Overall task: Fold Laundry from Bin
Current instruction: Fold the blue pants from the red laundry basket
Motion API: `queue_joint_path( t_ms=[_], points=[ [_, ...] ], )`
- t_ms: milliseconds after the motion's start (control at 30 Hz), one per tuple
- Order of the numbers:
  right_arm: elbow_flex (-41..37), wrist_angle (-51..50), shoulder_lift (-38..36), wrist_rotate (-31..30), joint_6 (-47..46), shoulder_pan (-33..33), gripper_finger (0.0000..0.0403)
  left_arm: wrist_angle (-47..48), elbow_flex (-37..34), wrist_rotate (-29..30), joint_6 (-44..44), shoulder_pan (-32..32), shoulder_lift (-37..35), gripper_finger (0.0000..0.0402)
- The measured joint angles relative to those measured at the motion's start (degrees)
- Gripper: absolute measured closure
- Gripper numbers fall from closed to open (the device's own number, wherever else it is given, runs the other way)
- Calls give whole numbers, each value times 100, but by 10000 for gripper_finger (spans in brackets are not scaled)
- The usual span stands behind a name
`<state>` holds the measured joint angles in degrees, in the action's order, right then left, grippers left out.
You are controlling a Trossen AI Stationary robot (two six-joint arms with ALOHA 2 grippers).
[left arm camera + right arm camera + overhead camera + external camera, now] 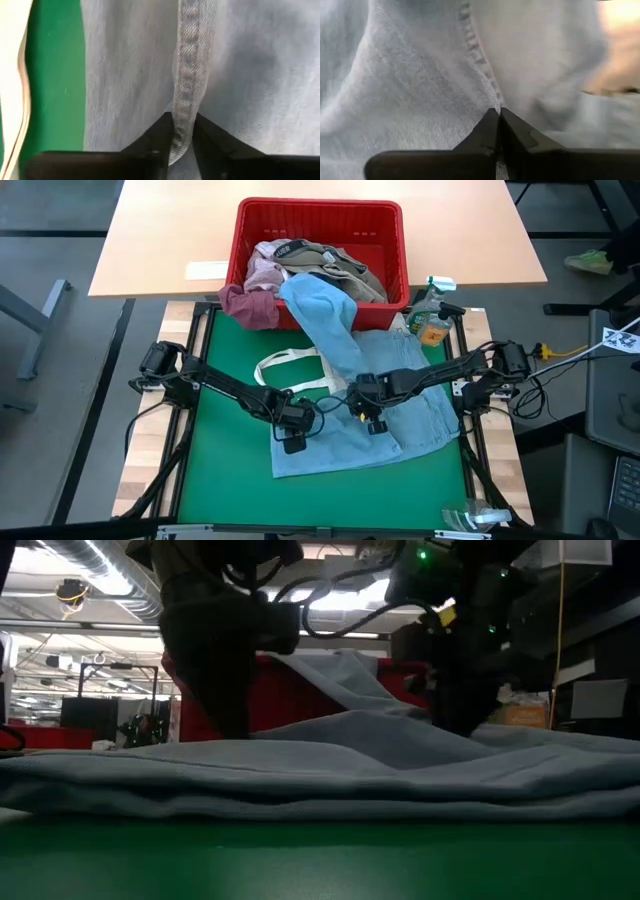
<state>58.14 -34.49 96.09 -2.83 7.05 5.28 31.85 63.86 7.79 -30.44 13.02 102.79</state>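
A light blue garment [365,405] lies spread on the green mat [225,470], and one end runs up over the rim into the red bin [390,225]. The bin holds more laundry: khaki-grey [340,265], pale pink [265,272] and maroon [250,305] pieces, the maroon one hanging over the near-left corner. My left gripper [293,430] is shut on the garment near its left edge. My right gripper [372,418] is shut on its middle. In the low view the garment [350,765] lies in low folds, and both arms come down onto it. My left gripper pinches a raised stitched seam [182,107] of the light blue garment between its two fingers, coming steeply from above. The seam runs out from between the fingertips, and the cloth around it lies on the mat. My right gripper [499,112] pinches the cloth beside a stitched seam [487,82], slanting steeply down from above. The fingertips meet on a small pinch of cloth, and the garment lies on the mat around them. How many layers it has, I cannot tell.
A white tote bag [290,370] lies on the mat, partly under the garment's left side. A spray bottle [430,310] stands at the mat's far right corner beside the bin. Bare green mat shows on the left and along the near edge.
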Motion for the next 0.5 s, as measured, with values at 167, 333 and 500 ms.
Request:
queue_joint_path(
  t_ms=[167,333,500],
  points=[
    [167,-340,-225,-829,-653,-2,389,356,2,12,-340,0,-35,392],
    [165,-649,-212,-1247,-1627,-2,391,604,4,187,-750,0,-38,390],
    [71,-842,-124,-1252,-2226,0,389,738,9,812,-1218,0,-38,391]
  ],
)
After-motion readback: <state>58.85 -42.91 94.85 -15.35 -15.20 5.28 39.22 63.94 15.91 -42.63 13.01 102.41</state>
